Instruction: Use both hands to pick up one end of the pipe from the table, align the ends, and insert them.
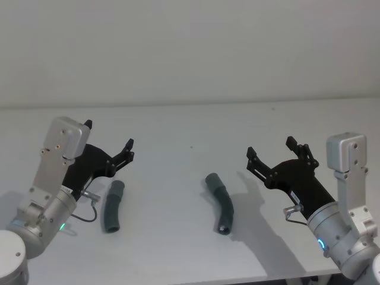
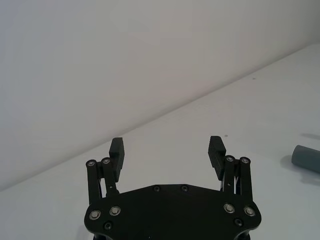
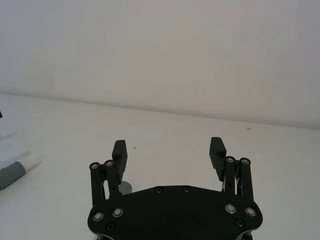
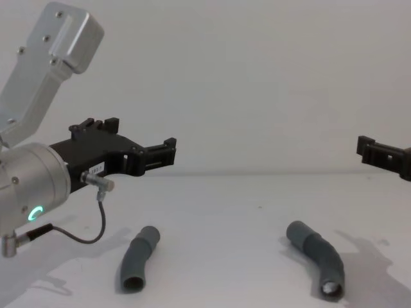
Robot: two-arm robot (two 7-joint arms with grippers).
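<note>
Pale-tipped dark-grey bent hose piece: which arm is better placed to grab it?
Right. The right gripper, jaws open, hovers nearest the pale-tipped dark-grey bent hose piece; the left gripper, also open, is by the other dark-grey hose piece.

The left arm's silver cylindrical wrist [image 4: 32,186] bears a green ring light [image 4: 35,212], a small white label [image 4: 96,169] and a thin black cable [image 4: 83,239] from a metal plug [image 4: 103,183]. The right wrist [image 1: 332,228] has a blue-green light [image 1: 321,244]. Boxy silver housings [image 1: 64,138] dotted with small screws top both. The left gripper [image 1: 110,135] and right gripper [image 1: 271,148] are black, with flat ribbed fingers [image 2: 216,148] and silver-headed pivot screws [image 2: 229,207].
</note>
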